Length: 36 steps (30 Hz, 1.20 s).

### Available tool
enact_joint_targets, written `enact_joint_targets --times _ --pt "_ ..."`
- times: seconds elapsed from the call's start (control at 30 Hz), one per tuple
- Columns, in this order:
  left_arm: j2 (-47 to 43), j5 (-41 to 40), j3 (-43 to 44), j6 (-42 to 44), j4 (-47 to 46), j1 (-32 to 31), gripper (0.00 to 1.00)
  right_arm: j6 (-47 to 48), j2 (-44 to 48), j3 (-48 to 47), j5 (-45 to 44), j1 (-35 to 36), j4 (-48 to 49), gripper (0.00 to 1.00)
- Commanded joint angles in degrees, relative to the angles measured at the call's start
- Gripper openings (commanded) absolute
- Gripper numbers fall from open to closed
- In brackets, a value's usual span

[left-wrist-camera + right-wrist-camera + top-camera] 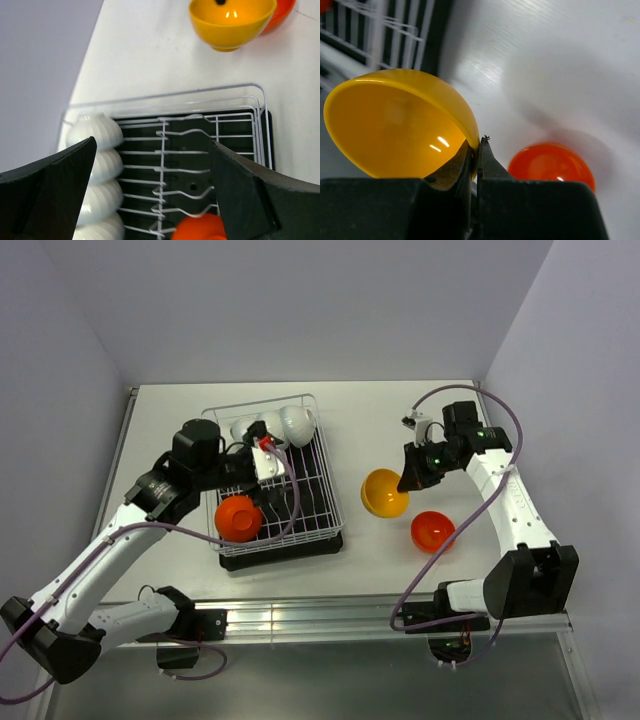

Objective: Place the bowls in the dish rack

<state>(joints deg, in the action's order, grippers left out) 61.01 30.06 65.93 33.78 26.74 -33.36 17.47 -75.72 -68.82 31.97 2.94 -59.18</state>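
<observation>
The white wire dish rack (pixel 318 472) on its black tray holds several white bowls (pixel 278 425) on edge at the back and a red-orange bowl (pixel 238 517) at the front. My left gripper (pixel 262 462) hovers open over the rack; in the left wrist view the left gripper (pixel 152 190) has nothing between its fingers, with the white bowls (pixel 97 165) and the red-orange bowl (pixel 200 227) below. My right gripper (pixel 476 150) is shut on the rim of the tilted yellow bowl (pixel 395 125) (pixel 384 492), right of the rack. Another red-orange bowl (pixel 432 530) sits on the table.
The white table (pixel 400 420) is walled on the left, back and right. An aluminium rail (pixel 320 618) runs along the near edge by the arm bases. The rack's corner (pixel 385 35) lies just beyond the yellow bowl in the right wrist view.
</observation>
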Motion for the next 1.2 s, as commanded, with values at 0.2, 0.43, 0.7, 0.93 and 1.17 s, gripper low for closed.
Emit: enact_joint_targets --times 0.2,0.43,0.7,0.93,1.17 --pt "-7.0 1.4 -7.6 29.9 -13.3 -8.6 1.0 0.4 3.0 -7.6 23.8 -0.4 -7.3 0.0" --pt "-7.8 3.8 -11.3 43.6 -14.4 -16.6 1.0 4.3 -1.4 -7.7 32.2 0.2 -13.0 0.0" --pt "-6.4 3.3 -13.9 57.4 -11.7 -23.3 1.0 7.9 -5.7 -6.3 36.3 4.2 -17.5 0.0" --pt "-6.1 -1.6 -16.8 61.9 -15.1 -28.4 1.0 1.1 -6.5 -3.8 32.6 10.4 -12.4 0.0" --pt "-5.3 -3.6 -17.9 64.0 -14.9 -30.4 0.99 -0.3 -7.9 -3.7 30.5 14.5 -11.1 0.0"
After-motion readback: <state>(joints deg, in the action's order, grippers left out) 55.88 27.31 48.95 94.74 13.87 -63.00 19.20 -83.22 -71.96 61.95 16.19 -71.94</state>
